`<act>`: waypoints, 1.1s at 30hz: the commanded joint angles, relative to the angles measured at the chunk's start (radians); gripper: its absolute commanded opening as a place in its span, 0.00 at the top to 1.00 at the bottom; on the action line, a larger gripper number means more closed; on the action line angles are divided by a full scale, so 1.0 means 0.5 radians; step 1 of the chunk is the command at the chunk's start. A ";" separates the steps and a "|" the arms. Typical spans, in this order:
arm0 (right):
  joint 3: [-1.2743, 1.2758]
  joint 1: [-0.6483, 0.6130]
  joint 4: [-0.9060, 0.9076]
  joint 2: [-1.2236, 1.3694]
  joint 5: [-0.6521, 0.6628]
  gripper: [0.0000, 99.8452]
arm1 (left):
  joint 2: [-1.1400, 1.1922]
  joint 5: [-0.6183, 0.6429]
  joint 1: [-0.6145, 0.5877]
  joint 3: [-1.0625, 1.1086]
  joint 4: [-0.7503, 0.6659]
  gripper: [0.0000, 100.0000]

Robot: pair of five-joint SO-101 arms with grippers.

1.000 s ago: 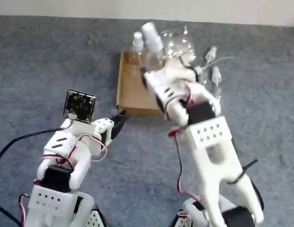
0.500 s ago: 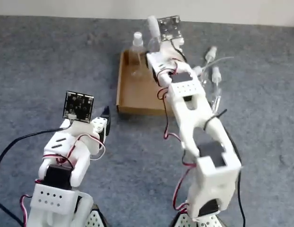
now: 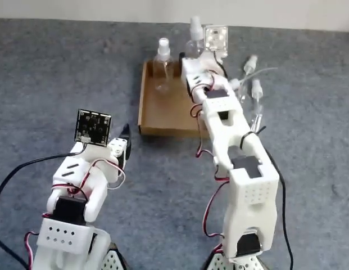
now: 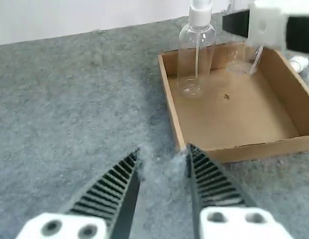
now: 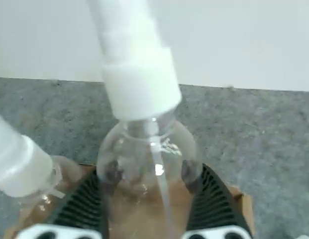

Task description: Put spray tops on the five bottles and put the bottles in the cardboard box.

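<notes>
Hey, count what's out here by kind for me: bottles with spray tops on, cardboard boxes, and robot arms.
Shallow brown cardboard box: 1
Clear plastic bottles with white spray tops: 2, the standing bottle in the box and the held bottle in the right gripper
White robot arms: 2, left arm and right arm
Total: 5

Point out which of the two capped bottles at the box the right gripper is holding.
The bottle at the box's far right side, clamped in the right gripper; the other bottle stands free in the far left corner.
</notes>
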 commanded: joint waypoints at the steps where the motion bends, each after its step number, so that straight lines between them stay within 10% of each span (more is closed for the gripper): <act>1: -0.130 0.029 -0.124 0.017 0.006 1.00 | 0.005 -0.006 0.005 -0.008 -0.046 0.91; 21: 0.069 0.029 -0.419 0.038 0.282 1.00 | 0.008 -0.006 0.008 -0.002 -0.049 0.91; 33: 0.324 0.091 0.425 -0.928 0.598 0.99 | 0.023 -0.012 0.054 -0.011 -0.049 0.91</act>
